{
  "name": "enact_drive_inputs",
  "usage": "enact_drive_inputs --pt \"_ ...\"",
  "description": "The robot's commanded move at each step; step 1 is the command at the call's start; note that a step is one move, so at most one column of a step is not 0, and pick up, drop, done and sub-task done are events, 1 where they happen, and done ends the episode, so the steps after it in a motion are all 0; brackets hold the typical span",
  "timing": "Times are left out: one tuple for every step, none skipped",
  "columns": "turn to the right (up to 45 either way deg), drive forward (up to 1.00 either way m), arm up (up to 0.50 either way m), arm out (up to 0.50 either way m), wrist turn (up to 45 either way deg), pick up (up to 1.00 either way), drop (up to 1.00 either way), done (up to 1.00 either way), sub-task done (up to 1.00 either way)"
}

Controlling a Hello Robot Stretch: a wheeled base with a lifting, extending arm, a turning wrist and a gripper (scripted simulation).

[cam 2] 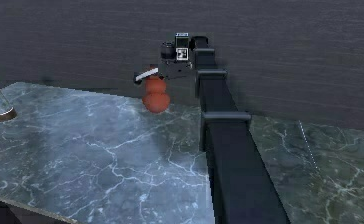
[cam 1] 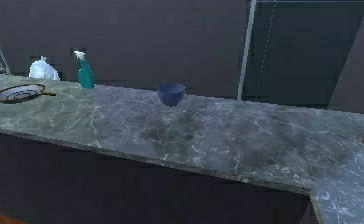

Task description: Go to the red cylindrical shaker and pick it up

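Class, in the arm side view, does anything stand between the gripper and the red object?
Nothing visible does. The gripper is right at the red rounded object, no other thing between them. The small glass item at the view's left stands well aside.

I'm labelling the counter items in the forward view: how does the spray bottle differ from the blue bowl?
The spray bottle is teal-green with a white trigger head; the bowl is dark blue all over. The bottle is tall and narrow, the bowl low, wide and open-topped. The bottle stands toward the view's left, the bowl near its middle. Both stand upright on the dark marbled countertop, near its far edge.
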Motion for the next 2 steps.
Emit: enact_drive_inputs --pt "0.0 0.0 0.0 0.0 0.0 1.0 0.0 0.0 0.0" --pt "0.0 0.0 0.0 0.0 0.0 0.0 0.0 1.0 0.0"
